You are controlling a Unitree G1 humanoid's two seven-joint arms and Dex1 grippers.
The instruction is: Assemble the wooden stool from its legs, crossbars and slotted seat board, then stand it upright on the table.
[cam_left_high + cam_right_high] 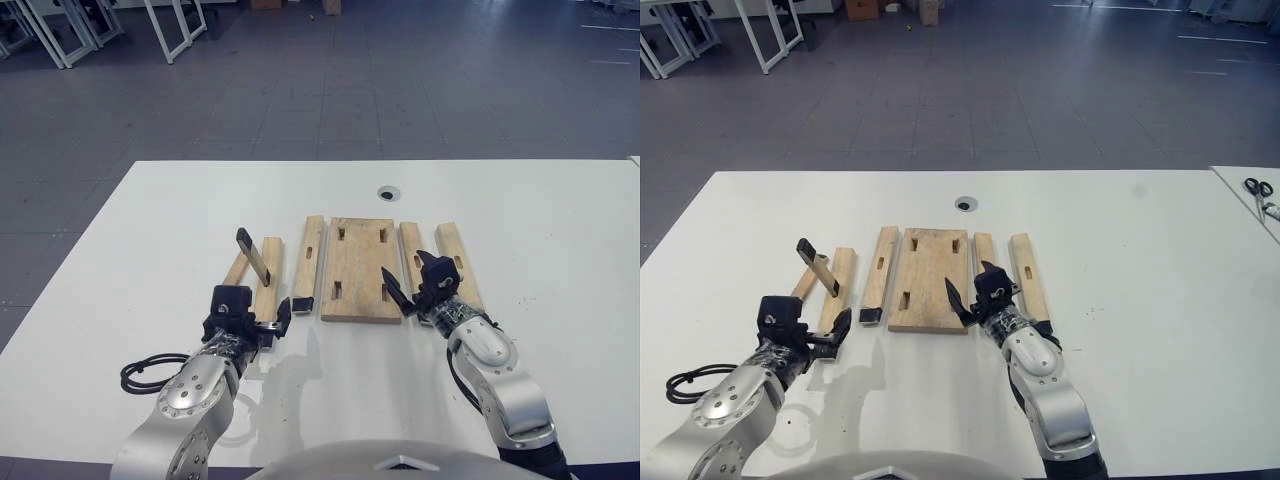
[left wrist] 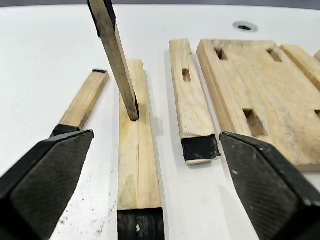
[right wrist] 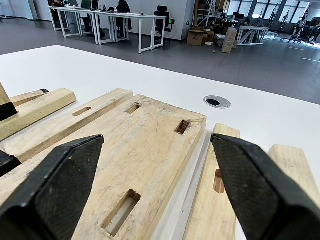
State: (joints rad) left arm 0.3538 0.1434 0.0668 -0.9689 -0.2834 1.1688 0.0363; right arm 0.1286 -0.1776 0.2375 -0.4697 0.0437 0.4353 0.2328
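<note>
Assembly barely begun: one crossbar stands in a leg ahead of the left hand; seat board lies unjoined before the right hand; both hands spread apart.

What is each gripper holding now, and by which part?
Nothing is held: the left gripper and the right gripper are both open and empty.

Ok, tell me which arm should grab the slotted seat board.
Right: the right tool hovers open at the seat board's near right edge; the left tool straddles the leg holding a crossbar.
</note>
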